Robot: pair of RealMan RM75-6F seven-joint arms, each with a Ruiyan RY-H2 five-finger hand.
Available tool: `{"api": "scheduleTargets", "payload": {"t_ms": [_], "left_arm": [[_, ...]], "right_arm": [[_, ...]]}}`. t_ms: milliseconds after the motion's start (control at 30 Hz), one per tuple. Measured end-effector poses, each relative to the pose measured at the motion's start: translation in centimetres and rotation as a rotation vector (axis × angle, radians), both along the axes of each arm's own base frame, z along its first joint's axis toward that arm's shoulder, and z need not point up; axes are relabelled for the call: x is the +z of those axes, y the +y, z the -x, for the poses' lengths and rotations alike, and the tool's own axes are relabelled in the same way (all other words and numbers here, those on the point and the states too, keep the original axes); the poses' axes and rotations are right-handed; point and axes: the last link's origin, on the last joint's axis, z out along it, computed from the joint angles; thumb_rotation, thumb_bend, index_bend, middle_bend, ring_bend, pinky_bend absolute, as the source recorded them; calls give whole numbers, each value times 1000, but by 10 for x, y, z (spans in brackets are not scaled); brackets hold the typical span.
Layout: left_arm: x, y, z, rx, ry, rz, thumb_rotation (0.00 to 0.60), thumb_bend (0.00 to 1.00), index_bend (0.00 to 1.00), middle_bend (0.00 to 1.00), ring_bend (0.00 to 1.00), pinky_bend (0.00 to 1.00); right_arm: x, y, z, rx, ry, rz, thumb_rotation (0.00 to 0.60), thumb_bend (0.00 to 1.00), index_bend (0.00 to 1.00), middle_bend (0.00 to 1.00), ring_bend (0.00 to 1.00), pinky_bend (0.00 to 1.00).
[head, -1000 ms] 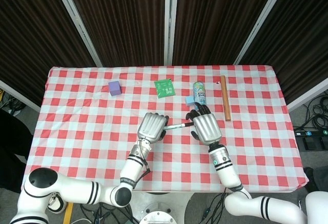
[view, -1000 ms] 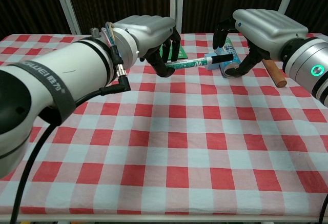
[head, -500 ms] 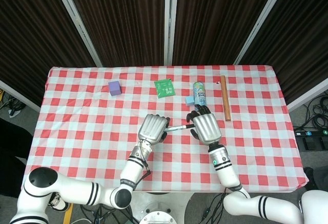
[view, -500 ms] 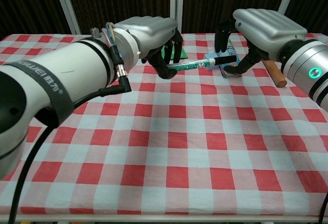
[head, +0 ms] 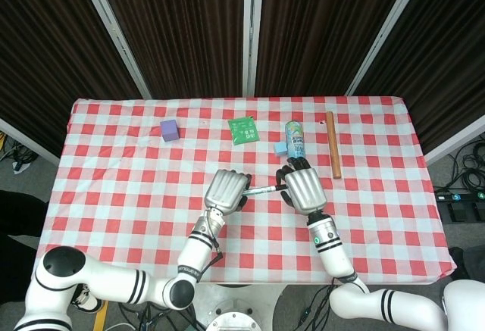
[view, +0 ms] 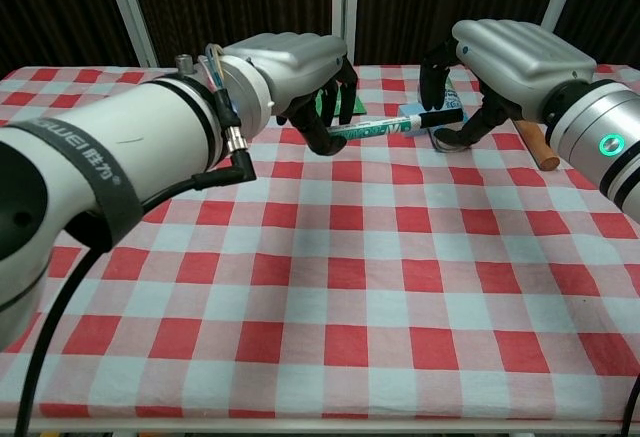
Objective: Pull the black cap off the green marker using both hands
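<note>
The green marker (view: pixel 372 128) hangs level above the checked table, between my two hands. My left hand (view: pixel 292 65) grips its barrel end, fingers curled around it. My right hand (view: pixel 500 52) pinches the black cap (view: pixel 440 116) at the marker's right end; the cap still sits on the barrel. In the head view the marker (head: pixel 261 189) shows as a thin light bar between the left hand (head: pixel 226 187) and the right hand (head: pixel 304 187), and the cap is mostly hidden under the right hand's fingers.
Behind the hands lie a green packet (head: pixel 242 129), a blue-and-white can (head: pixel 294 138) on its side with a small light-blue block (head: pixel 280 148) beside it, a wooden stick (head: pixel 332 144) at the right, and a purple cube (head: pixel 169 129) at the back left.
The right hand has hardly moved and the marker has kept its angle. The left hand has kept its place.
</note>
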Motion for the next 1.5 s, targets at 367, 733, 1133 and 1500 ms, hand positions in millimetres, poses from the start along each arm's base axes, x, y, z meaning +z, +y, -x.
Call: {"api": "scheduleTargets", "payload": {"t_ms": [367, 733, 1133, 1500], "left_arm": [[1, -4, 0, 6, -8, 14, 600, 412, 558, 566, 500, 563], [4, -5, 2, 8, -5, 18, 600, 412, 558, 566, 500, 563], [12, -1, 34, 59, 9, 2, 600, 412, 558, 566, 500, 563], [4, 9, 81, 82, 1, -23, 600, 412, 556, 567, 500, 563]], "right_arm": [[0, 1, 1, -3, -2, 8, 600, 221, 651, 563, 276, 247], [1, 1, 1, -5, -1, 24, 600, 292, 796, 675, 339, 289], [9, 3, 21, -48, -1, 55, 600, 327, 847, 709, 366, 308], [-1, 11, 61, -142, 25, 31, 600, 327, 849, 704, 366, 308]]}}
